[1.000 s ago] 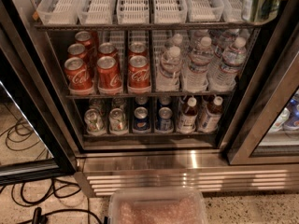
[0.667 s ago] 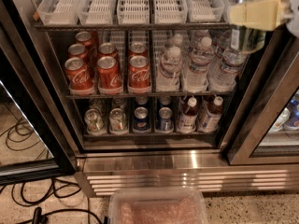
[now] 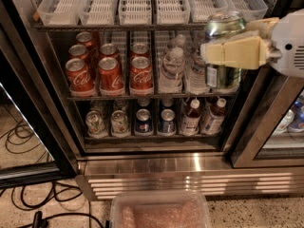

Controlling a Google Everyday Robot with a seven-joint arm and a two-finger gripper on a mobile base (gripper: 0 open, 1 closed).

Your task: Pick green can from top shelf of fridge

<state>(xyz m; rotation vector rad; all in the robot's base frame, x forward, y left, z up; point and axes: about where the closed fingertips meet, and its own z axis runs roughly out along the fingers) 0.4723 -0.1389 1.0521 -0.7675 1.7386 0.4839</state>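
At 2 o'clock, nearest: end effector [image 3: 236, 45] clamped on green can [image 3: 222, 77], held upright before the fridge [image 3: 190, 163]. Beyond, at 12 o'clock: top shelf [image 3: 118, 27]. Probable step: transfer; next, carrying the can left and down, grip kept firm.

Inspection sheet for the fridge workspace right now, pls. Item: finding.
Surface: top shelf carries a row of white slotted trays.
Job's things: green can off the shelf, upright, in front of the fridge, right side.
Clutter: red cola cans and water bottles on the middle shelf; small cans and juice bottles below; plastic tub on the floor.
Claw: claw at upper right, shut on green can.
Cables: black cables on the floor, left.
Surroundings: blue cans behind glass at right.
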